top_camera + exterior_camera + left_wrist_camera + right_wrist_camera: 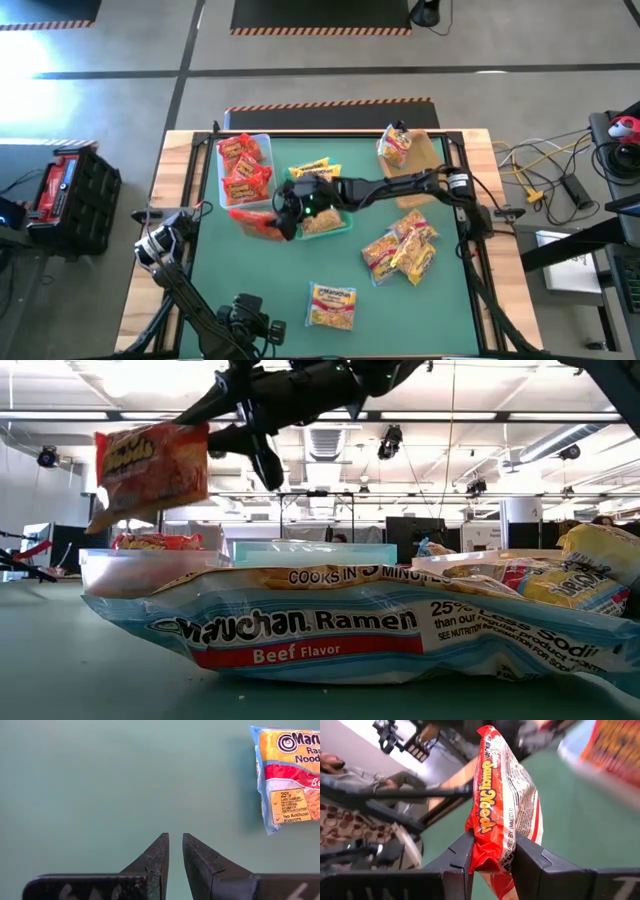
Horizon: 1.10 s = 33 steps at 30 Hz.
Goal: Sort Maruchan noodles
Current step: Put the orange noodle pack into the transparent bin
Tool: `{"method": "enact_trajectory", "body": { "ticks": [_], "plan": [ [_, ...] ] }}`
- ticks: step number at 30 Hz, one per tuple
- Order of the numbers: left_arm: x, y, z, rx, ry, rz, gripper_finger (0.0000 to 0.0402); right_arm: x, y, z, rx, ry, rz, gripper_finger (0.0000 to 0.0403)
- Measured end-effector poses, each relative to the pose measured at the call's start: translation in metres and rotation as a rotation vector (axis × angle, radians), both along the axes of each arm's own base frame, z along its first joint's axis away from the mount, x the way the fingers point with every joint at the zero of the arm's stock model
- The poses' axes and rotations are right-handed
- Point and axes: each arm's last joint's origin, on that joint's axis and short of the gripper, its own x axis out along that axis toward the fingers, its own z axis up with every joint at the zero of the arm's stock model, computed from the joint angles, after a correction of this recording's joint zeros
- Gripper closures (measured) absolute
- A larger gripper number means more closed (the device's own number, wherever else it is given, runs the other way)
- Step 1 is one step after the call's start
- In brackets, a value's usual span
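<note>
At the near left of the green surface (260,300), the left gripper (175,851) waits low with its fingers almost together and nothing between them; the blue-edged beef packet (332,306) lies just to its right. Farther back on the left stands the clear bin (262,142), already holding several red-orange packets (243,165). The right gripper (492,855) reaches across from the right side and is clamped on a red-orange packet (502,800), held above the surface at the bin's near edge. That packet hangs with its long axis running away from the fingers, pinched at one short end. The bin lies just behind and to the left of the carried packet, so the release likely calls for a short carry back over the rim. Right of this sit the teal bin (345,224), the loose pile of yellow and pink-red packets (402,250), and the tan bin (425,155) with one packet (395,146).
</note>
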Motion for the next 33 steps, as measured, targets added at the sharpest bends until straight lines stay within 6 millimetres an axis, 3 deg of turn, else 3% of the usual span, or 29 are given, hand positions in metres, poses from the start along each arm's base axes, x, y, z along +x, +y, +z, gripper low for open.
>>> {"method": "enact_trajectory", "body": {
  "ticks": [7, 13, 22, 27, 33],
  "plan": [
    [-0.002, 0.003, -0.001, 0.026, 0.019, 0.004, 0.0364, 0.002, -0.047, 0.034, -0.118, -0.066, -0.106, 0.0312],
    [-0.005, 0.01, -0.003, 0.077, 0.057, 0.019, 0.0364, -0.001, -0.078, 0.043, -0.201, -0.098, -0.136, 0.0312],
    [-0.005, 0.022, -0.001, 0.157, 0.12, 0.04, 0.0364, 0.003, -0.095, 0.026, -0.408, -0.097, -0.086, 0.0312],
    [-0.001, 0.028, 0.0, 0.176, 0.138, 0.059, 0.0364, 0.01, -0.104, 0.012, -0.428, -0.12, -0.101, 0.0312],
    [0.007, 0.036, 0.0, 0.174, 0.14, 0.091, 0.0364, 0.023, -0.1, -0.002, -0.398, -0.262, 0.015, 0.0312]
  ]
}}
